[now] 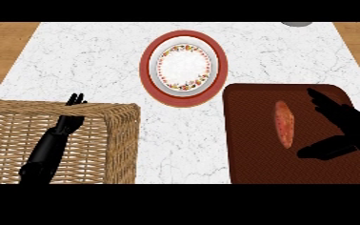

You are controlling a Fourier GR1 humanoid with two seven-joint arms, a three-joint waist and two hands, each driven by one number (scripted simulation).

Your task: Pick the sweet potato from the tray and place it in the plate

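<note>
Your right hand [330,128] was just right of the sweet potato [284,124] on the tray [246,162], fingers spread, gripping nothing.
The plate [184,68] waited beyond the tray; your left hand [72,108] rested unclenched over a wicker basket [105,143].

No readable text, label, brand, number or sign is being shown anywhere in the frame. Only a floral pattern, not lettering, is being displayed on the plate [184,67] at upper centre.

1 plate [184,68], 1 tray [249,138], 1 sweet potato [284,124], 1 basket [98,138], 2 hands.
</note>
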